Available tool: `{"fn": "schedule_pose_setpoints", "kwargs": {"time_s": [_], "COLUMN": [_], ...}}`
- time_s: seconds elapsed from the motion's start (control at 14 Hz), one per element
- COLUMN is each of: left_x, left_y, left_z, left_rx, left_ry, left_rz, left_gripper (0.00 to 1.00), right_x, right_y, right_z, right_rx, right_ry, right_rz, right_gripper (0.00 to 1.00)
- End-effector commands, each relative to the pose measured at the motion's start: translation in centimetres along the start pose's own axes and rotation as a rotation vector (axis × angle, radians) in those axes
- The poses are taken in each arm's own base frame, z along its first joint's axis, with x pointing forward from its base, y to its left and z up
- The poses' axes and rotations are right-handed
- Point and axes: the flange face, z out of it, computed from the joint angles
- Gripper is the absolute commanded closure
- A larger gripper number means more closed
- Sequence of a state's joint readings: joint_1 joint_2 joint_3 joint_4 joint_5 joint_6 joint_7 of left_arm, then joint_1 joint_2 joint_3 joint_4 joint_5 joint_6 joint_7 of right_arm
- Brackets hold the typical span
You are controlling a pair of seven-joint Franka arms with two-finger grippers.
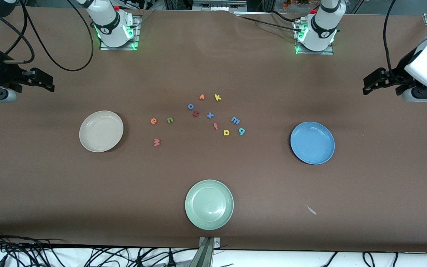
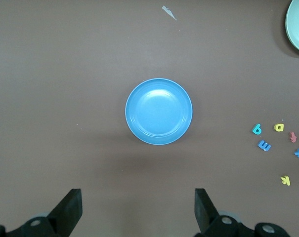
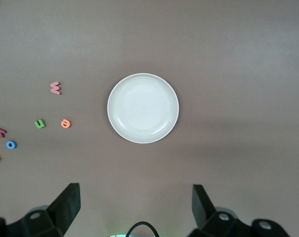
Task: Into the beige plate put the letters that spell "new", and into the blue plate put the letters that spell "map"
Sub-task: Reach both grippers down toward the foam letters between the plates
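Observation:
The beige plate (image 1: 101, 131) (image 3: 143, 108) lies empty toward the right arm's end of the table. The blue plate (image 1: 312, 142) (image 2: 158, 111) lies empty toward the left arm's end. Between them on the table are the orange "e" (image 1: 154, 121) (image 3: 65, 123), green "n" (image 1: 170, 119) (image 3: 39, 123) and salmon "w" (image 1: 156, 142) (image 3: 55, 88). Closer to the blue plate are the blue "m" (image 1: 235, 120) (image 2: 264, 145), teal "p" (image 1: 241, 131) (image 2: 257, 129) and yellow "a" (image 1: 226, 132) (image 2: 279, 127). My right gripper (image 1: 48, 83) (image 3: 136, 202) hangs open and empty high over its end of the table. My left gripper (image 1: 368, 84) (image 2: 138, 205) is likewise open and empty.
Spare letters sit mid-table: orange "v" (image 1: 201, 97), yellow "k" (image 1: 217, 97), blue "o" (image 1: 190, 106), dark-red letter (image 1: 195, 114), blue "x" (image 1: 210, 115), salmon letter (image 1: 216, 126). A pale green plate (image 1: 209, 204) lies nearest the front camera. A paper scrap (image 1: 311, 210) lies beside it.

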State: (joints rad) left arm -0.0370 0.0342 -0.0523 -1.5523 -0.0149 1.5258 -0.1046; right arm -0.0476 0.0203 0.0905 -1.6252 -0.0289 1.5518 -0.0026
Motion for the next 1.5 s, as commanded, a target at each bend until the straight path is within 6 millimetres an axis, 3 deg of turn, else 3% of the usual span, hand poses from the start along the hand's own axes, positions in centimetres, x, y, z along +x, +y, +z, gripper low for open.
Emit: {"fn": "schedule_pose_setpoints", "kwargs": {"time_s": [0.0, 0.29, 0.5, 0.64, 0.71, 0.79, 0.93, 1.0, 1.14, 1.21, 1.29, 1.43], "left_x": [1.3, 3.5, 3.7, 4.0, 4.8, 5.4, 4.2, 4.4, 4.8, 4.1, 3.7, 2.9], "left_y": [2.9, 9.2, 16.8, 22.0, 23.2, 24.5, 28.6, 29.2, 29.9, 31.3, 32.4, 35.3], "left_z": [2.4, 9.6, 13.4, 17.4, 20.1, 23.2, 28.4, 31.2, 33.1, 33.7, 34.5, 36.3], "left_rx": [-0.016, -0.002, -0.004, -0.047, -0.055, -0.056, -0.031, -0.027, -0.035, -0.037, -0.038, -0.036], "left_ry": [-0.056, -0.169, -0.195, -0.215, -0.214, -0.222, -0.256, -0.269, -0.248, -0.247, -0.238, -0.180], "left_rz": [0.063, 0.149, 0.217, 0.247, 0.267, 0.278, 0.337, 0.340, 0.342, 0.343, 0.333, 0.225], "left_gripper": [0.00, 0.00, 0.00, 0.00, 0.00, 0.00, 0.00, 0.00, 0.00, 0.00, 0.00, 0.00], "right_x": [-0.4, -0.2, -0.1, 0.3, 0.5, 0.9, 1.6, 2.0, 3.2, 4.3, 4.6, 6.6], "right_y": [0.0, 0.0, -0.1, -0.4, -0.7, -1.9, -5.0, -6.7, -9.9, -11.7, -13.9, -15.4], "right_z": [0.1, 0.4, 0.9, 1.2, 1.7, 2.6, 3.6, 3.9, 5.7, 7.7, 8.5, 11.3], "right_rx": [0.018, 0.018, 0.018, 0.018, 0.020, 0.021, 0.019, 0.016, 0.008, -0.004, -0.018, 0.012], "right_ry": [-0.005, -0.009, -0.018, -0.015, -0.026, -0.048, -0.053, -0.043, -0.048, -0.079, -0.083, -0.052], "right_rz": [0.004, 0.008, 0.006, 0.000, -0.006, -0.032, -0.091, -0.124, -0.194, -0.227, -0.249, -0.192], "right_gripper": [0.00, 0.00, 0.00, 0.00, 0.00, 0.00, 0.00, 0.00, 0.00, 0.00, 0.00, 0.00]}}
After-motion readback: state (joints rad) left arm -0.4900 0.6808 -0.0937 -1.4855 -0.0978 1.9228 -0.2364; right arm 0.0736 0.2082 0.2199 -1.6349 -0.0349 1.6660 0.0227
